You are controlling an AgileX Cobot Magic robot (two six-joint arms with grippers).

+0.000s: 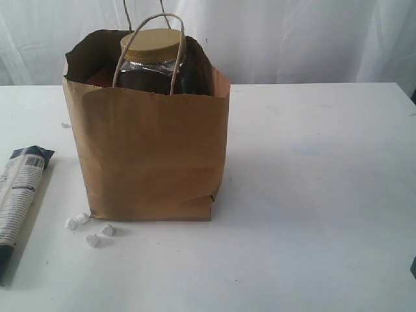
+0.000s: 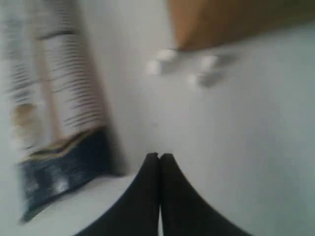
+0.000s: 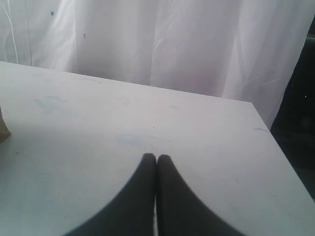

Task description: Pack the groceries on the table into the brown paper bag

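The brown paper bag [image 1: 153,153] stands upright on the white table [image 1: 312,195]. The gold-lidded nut jar [image 1: 153,60] pokes out of its top between the loop handles. A long blue-white package [image 1: 18,195] lies flat to the bag's left, blurred in the left wrist view [image 2: 54,113]. Several white lumps [image 1: 91,229] lie by the bag's front left corner, and they show as white lumps [image 2: 197,69] below the bag's edge [image 2: 231,22]. My left gripper [image 2: 159,156] is shut and empty, hovering beside the package. My right gripper [image 3: 156,157] is shut and empty over bare tabletop. Neither gripper shows in the exterior view.
A white curtain [image 1: 292,39] hangs behind the table. The table's right edge [image 3: 275,147] drops off into a dark gap. A small dark object [image 1: 413,266] sits at the exterior view's right border. A bag corner [image 3: 4,129] shows at the right wrist view's side.
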